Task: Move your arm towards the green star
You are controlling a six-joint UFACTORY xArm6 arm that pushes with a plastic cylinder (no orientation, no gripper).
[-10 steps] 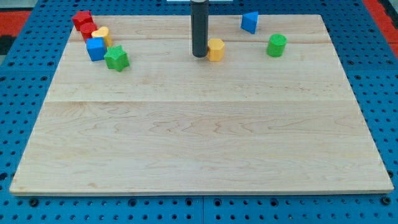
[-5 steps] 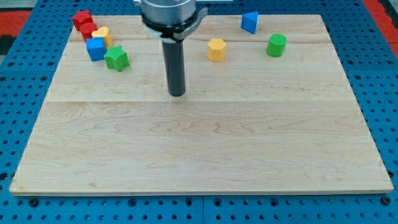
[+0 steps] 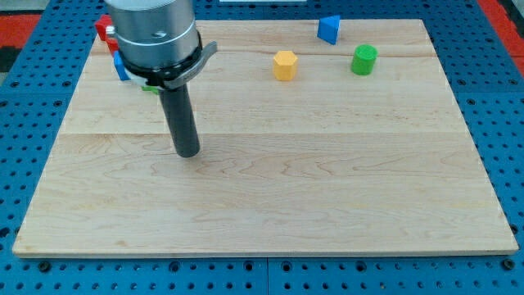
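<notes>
Peeking out from under the arm's grey housing (image 3: 155, 37), the green star (image 3: 149, 86) showed only as a sliver of green near the bench's upper left corner, most of it hidden by the housing's flange. My tip (image 3: 188, 153) rested on the bench (image 3: 327, 180) below the star and a little toward the view's right, near it but apart, with bare wood between the two. I had no tool that could open or clench, only the straight dark rod (image 3: 182, 119), and it touched no block.

Close around the star, the rest of the cluster was mostly covered as well. A blue block (image 3: 119, 67) showed as a narrow edge just left of the housing, its shape impossible to make out. Above it a red block (image 3: 102, 29) stuck out at the bench's top left corner, again too hidden to give a shape.

Farther out, toward the view's right, three blocks sat in the open along the top part of the bench, well apart from my tip. A yellow hexagonal block (image 3: 284, 65) stood near the middle. A green cylinder (image 3: 364, 59) stood to its right, and a blue block (image 3: 329, 29) with a wedge-like outline sat above and between them, close to the top edge. Blue perforated panel (image 3: 499, 98) framed the bench on all sides.
</notes>
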